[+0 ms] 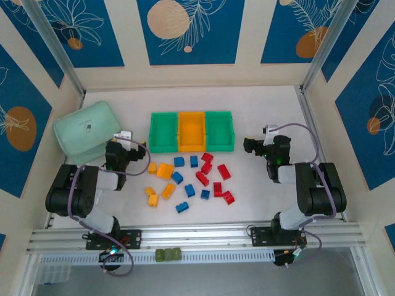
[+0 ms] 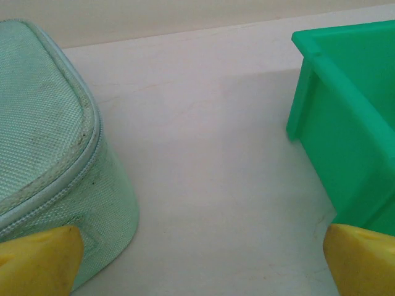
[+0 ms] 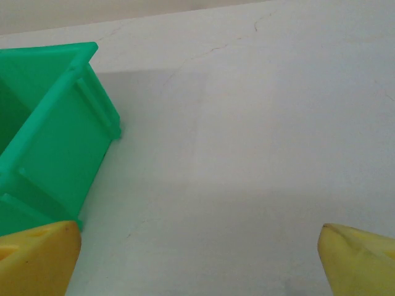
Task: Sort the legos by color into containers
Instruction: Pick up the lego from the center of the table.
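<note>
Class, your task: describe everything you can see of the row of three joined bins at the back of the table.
The row of three bins looks like glossy moulded plastic: two green ones flank an orange bin, joined side by side. Each is rectangular, open-topped and upright, with ribs on the end walls. All three look empty. The row stands on the white table, parallel to its far edge. Loose bricks lie just in front, none clearly touching it.

Lab test cell: alu rail (image 1: pixel 197 233), printed backdrop panels (image 1: pixel 191 31).
</note>
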{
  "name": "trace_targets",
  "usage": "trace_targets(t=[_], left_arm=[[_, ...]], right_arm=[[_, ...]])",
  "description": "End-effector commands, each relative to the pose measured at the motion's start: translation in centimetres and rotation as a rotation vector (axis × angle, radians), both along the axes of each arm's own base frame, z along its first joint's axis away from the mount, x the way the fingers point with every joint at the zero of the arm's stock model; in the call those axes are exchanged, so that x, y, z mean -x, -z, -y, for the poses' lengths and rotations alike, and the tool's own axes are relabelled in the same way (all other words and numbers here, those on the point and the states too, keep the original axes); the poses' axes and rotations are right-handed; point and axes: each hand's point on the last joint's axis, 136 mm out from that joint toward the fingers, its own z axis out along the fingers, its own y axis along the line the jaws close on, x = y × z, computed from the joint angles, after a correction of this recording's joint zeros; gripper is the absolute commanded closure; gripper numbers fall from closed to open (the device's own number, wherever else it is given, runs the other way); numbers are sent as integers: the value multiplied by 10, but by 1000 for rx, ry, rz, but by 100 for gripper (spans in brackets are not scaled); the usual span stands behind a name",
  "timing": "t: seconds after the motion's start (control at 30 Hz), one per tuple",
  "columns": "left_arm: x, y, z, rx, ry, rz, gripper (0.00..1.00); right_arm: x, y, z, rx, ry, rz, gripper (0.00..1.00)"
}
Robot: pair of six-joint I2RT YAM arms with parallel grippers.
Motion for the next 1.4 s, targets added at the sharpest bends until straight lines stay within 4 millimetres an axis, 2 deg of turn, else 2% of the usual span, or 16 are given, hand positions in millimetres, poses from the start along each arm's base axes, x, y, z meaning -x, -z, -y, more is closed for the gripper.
trace_targets(t=[0.0,0.7,0.97,1.07,1.37], left_arm=[[-5,-5,0,-9,17,14,1],[-5,-6,-1,-8,15,15,1],[-4,-7,-11,-10,-52,28,1],[-1,-14,-21,-6,-108,43,1],[17,-59,-29,27,-163,66,1]], right_arm=[[-4,-11,-2,9,-22,42,1],[-4,-11,-2,8,-20,40,1],[-4,-12,-1,8,-15,45,1],[-4,-18,6,6,26,43,1],[10,-56,26,-52,165,22,1]])
